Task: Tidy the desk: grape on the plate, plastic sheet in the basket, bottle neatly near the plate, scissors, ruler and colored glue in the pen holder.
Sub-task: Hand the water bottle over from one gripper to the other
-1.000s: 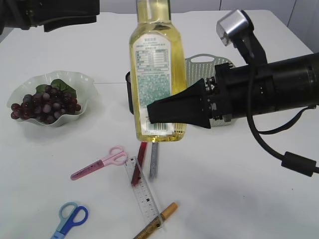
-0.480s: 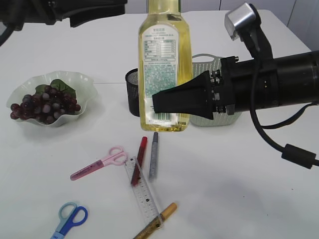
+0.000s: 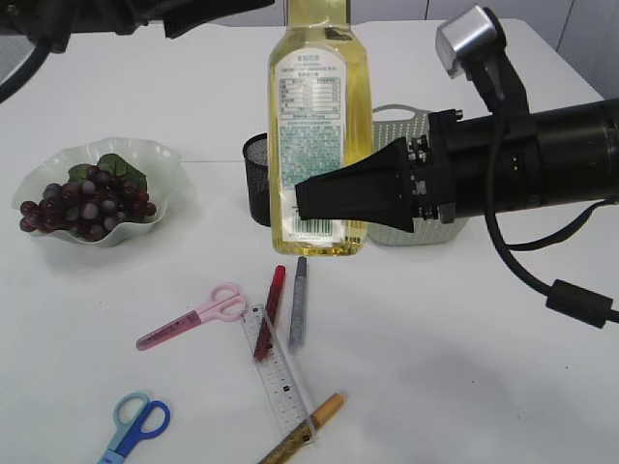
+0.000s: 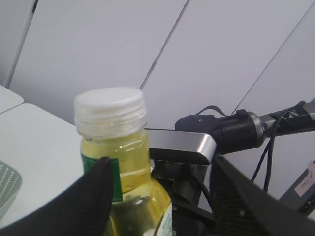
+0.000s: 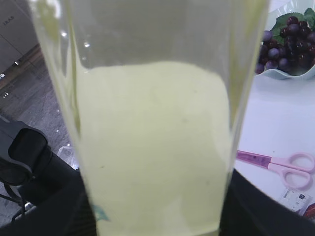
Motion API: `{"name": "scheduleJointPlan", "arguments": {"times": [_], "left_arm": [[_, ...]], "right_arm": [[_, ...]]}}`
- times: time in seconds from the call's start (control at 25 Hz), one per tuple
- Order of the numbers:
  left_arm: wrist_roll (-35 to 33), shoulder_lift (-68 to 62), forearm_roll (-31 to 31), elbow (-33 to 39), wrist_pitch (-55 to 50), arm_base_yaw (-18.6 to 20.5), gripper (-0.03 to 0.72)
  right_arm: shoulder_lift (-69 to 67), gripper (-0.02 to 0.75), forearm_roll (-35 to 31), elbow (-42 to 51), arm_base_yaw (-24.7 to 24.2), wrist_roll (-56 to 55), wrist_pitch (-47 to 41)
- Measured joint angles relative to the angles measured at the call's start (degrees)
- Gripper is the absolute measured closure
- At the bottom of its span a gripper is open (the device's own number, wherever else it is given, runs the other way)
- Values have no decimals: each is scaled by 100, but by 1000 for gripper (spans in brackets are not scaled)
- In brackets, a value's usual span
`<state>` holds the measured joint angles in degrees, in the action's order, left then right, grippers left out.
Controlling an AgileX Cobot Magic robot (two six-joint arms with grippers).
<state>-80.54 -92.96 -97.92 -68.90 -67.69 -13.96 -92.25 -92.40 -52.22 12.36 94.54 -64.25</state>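
Two arms are in view, and only the right gripper [image 3: 329, 208] carries load: its dark fingers clamp the lower body of the bottle [image 3: 320, 126], which hangs upright above the table with its long axis vertical and its cap out of the exterior view. In the left wrist view the left gripper [image 4: 162, 196] brackets the bottle neck just below the white cap [image 4: 110, 110], fingers spread on either side and not visibly touching, so it reads as released. The plate [image 3: 102, 193], already holding the grape [image 3: 87, 203], lies well to the left of the bottle and lower in the exterior view; the bottle sits in front of the pen holder [image 3: 256, 179] and the basket [image 3: 411, 174]. The coming move therefore appears to be a handover of the bottle from the right gripper to the left. Scissors [image 3: 193, 319], ruler [image 3: 279, 372] and glue [image 3: 298, 302] lie on the table below the bottle, clear of that handover but not yet stowed.
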Motion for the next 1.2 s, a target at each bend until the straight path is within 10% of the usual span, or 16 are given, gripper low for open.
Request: {"name": "scheduleJointPlan", "arguments": {"times": [1.2], "left_arm": [[-248, -676, -259, -293, 126, -348, 248]], "right_arm": [[-13, 332, -28, 0, 115, -2, -30]]}}
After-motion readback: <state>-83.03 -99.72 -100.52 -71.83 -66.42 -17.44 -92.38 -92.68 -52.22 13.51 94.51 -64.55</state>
